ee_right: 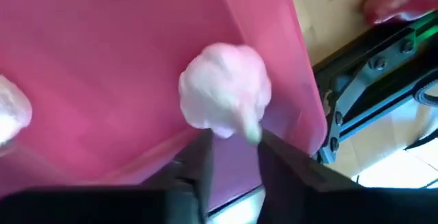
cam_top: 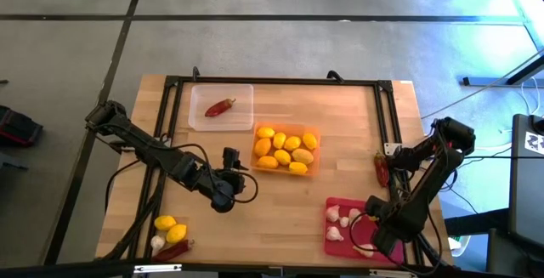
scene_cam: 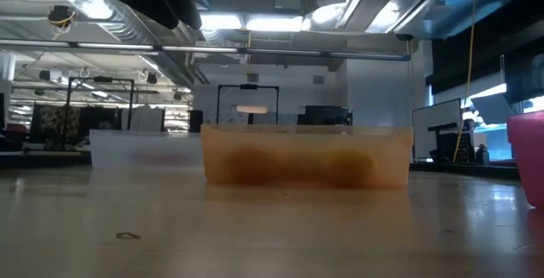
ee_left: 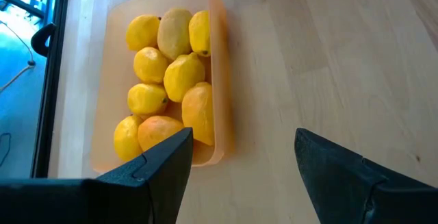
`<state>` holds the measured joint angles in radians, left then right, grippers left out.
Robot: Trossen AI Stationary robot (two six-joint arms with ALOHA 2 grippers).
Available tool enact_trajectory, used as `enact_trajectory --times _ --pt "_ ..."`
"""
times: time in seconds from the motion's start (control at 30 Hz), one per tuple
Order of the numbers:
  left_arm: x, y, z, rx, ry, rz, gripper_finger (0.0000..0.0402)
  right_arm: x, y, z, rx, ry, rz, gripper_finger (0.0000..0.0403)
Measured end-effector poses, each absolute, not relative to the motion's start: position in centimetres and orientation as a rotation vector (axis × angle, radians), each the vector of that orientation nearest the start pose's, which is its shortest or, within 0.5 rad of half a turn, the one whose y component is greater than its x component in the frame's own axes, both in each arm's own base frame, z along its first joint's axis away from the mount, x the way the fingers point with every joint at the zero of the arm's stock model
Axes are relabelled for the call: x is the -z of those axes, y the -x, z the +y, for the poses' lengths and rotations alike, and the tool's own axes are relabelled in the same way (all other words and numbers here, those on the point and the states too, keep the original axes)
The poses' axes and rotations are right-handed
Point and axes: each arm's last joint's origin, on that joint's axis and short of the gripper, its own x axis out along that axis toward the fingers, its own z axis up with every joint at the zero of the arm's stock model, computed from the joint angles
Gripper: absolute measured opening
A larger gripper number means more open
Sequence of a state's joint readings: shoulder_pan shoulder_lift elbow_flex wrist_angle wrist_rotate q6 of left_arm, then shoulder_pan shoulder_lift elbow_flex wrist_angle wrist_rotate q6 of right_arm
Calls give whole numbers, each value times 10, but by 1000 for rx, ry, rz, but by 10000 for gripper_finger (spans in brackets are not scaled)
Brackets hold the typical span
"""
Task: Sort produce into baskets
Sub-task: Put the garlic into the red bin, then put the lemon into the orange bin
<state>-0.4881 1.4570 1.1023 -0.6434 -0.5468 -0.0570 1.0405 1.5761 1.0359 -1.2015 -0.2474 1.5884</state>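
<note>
Reaching over the red tray, the right pincer is opening just above a garlic bulb, seen only in the right wrist view. The left pincer, fingers apart, hangs beside the orange tray of lemons. The clear tray holds one chili. More produce lies on the surface.

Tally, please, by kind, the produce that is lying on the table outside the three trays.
Lemons: 2
Garlic: 1
Chilies: 2
Total: 5
</note>
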Motion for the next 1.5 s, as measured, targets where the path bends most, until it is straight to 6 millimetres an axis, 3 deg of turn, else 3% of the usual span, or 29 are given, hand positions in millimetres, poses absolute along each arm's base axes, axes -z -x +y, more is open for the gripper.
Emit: enact_trajectory --times 0.1,0.23,0.47,0.67,0.9,1.27,1.5 --pt "-259 -264 -123 -78 -440 863 251 -207 -122 217 523 -401 1816 158" --pt "-259 -264 -123 -78 -438 859 251 -234 -130 221 463 -414 1744 191" --pt "-260 -264 -124 -117 -341 845 251 -270 -157 223 336 -243 1253 200" --pt "-261 -267 -122 -158 -253 829 251 -272 -182 214 299 -54 1010 198" --pt "-257 -257 -138 -21 -34 921 251 -264 -204 201 272 86 971 198" --pt "-248 -210 -179 -113 420 1199 251 -245 -216 180 299 187 1018 198" --pt "-240 -184 -203 -262 573 1273 251 -238 -218 172 316 245 1032 198"
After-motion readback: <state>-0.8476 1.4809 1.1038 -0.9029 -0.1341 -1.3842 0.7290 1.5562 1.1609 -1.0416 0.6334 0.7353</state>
